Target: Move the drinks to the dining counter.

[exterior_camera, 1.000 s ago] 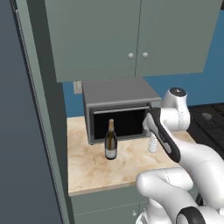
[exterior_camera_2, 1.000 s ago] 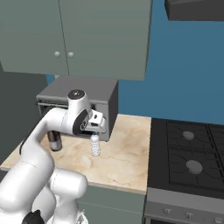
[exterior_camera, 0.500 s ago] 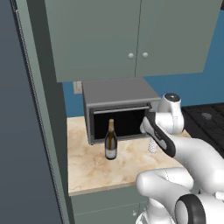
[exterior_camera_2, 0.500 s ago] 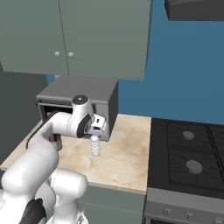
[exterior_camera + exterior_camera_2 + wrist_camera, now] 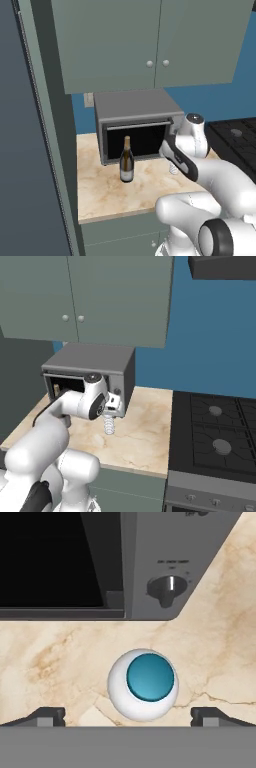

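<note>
The clear ribbed water bottle (image 5: 109, 425) stands on the marble worktop in front of the microwave's right end. In the hand view I look straight down on its teal cap (image 5: 150, 677). My gripper (image 5: 129, 716) hangs directly above it, open, with one dark fingertip (image 5: 47, 716) on each side and nothing between them. The dark wine bottle (image 5: 126, 162), with its tan neck and pale label, stands upright to the left, before the microwave's open cavity. The arm hides most of the water bottle (image 5: 173, 170) in the left base view. The dining counter is out of view.
The grey microwave (image 5: 90, 363) sits at the back with its dark cavity open and a knob panel (image 5: 167, 587) close behind the water bottle. A black stove (image 5: 215, 431) adjoins the worktop on the right. Wall cabinets (image 5: 150, 40) hang overhead; a tall panel (image 5: 35, 150) bounds the left.
The hand has come down a little over the water bottle. The jaws have stayed open and both bottles stand where they were.
</note>
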